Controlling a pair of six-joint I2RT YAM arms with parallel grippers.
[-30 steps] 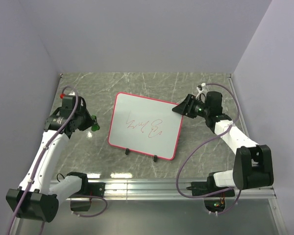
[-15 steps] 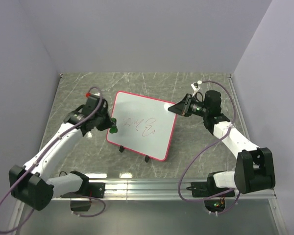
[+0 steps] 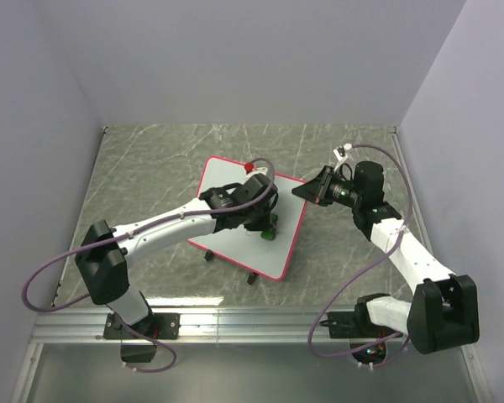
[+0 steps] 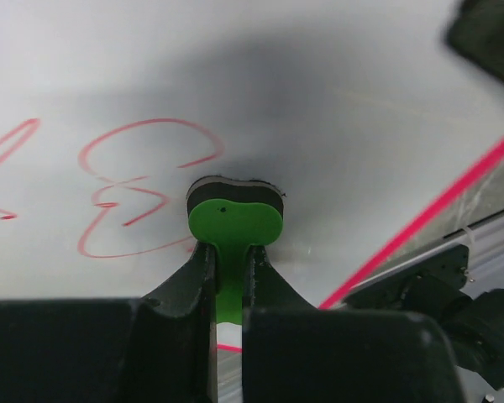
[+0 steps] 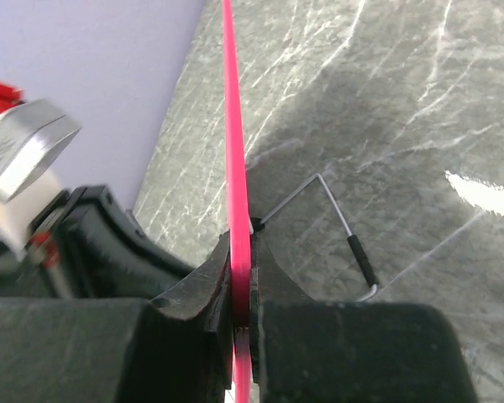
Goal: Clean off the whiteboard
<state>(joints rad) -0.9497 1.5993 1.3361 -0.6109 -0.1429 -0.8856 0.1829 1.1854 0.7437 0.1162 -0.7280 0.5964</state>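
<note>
As the right gripper [image 5: 240, 252] pinched the whiteboard [image 3: 224, 178], the left gripper [image 4: 228, 256] clamped a green eraser [image 4: 233, 222]. Red scribbles [image 4: 134, 180] lay beside it.

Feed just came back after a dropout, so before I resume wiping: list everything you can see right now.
whiteboard: one, white with a pink-red frame, mid-table
scribbles: one cluster, red, on the board just left of the eraser in the left wrist view
eraser: one, green with a dark pad, at the board's face
black feet: two, black, below the board's near edge
table: one, grey marbled
rail: one, silver, along the table's near edge
left end effector: one, black, shut on the eraser
right end effector: one, black, shut on the whiteboard's frame at its right side
</note>
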